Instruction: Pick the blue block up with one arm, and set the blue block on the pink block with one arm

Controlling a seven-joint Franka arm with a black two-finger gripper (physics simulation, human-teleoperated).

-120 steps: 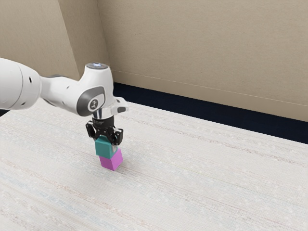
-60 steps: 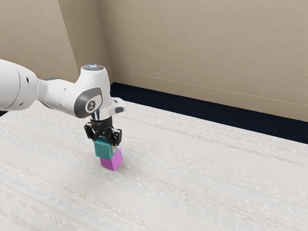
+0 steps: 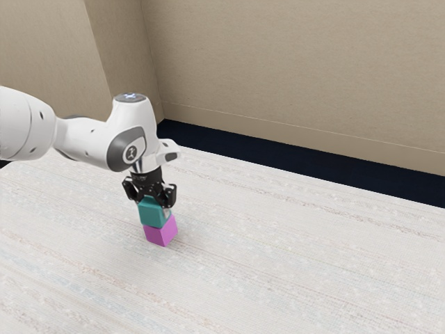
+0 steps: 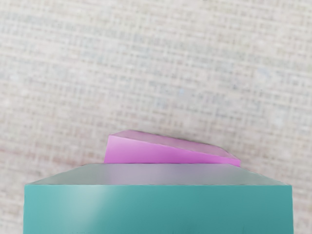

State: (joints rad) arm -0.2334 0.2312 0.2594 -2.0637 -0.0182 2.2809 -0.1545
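While the jaws clamp its upper sides, blue block (image 3: 153, 213) rests on pink block (image 3: 160, 230).
Looks rigid and light; flat opposite sides suit gripping.

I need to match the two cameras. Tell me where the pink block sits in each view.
Exterior view: the pink block stands on the table, left of centre, directly under the blue block.
Wrist view: the pink block peeks out past the far edge of the blue block.
Shared landmark: the blue block, resting on it.
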